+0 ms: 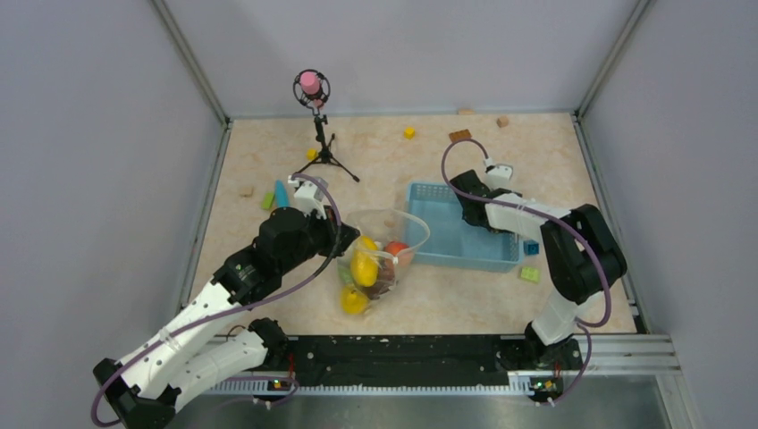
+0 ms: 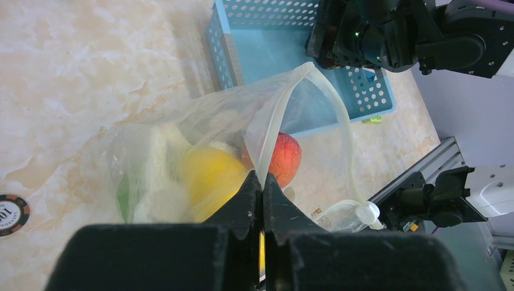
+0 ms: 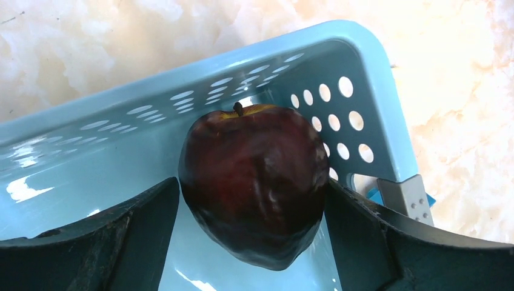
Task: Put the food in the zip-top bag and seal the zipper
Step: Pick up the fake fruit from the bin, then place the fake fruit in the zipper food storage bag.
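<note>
The beige marbled tabletop [image 1: 465, 299] is viewed whole from a fixed camera set high behind the arm bases and tilted downward. The left wrist view is taken close along the black left gripper [image 2: 262, 182], across the clear plastic zip-top bag [image 2: 212, 121] toward the light-blue perforated plastic basket [image 2: 221, 48]. The right wrist view is taken nearest, inside that basket, with a dark red apple [image 3: 254, 176] framed by the right gripper [image 3: 253, 203]. The basket is shared by all three views.

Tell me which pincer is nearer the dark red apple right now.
Right. The right pincer straddles the dark red apple inside the blue basket, a finger against each side. The left pincer is off beside the basket, pinched shut on the mouth edge of the zip-top bag.
</note>
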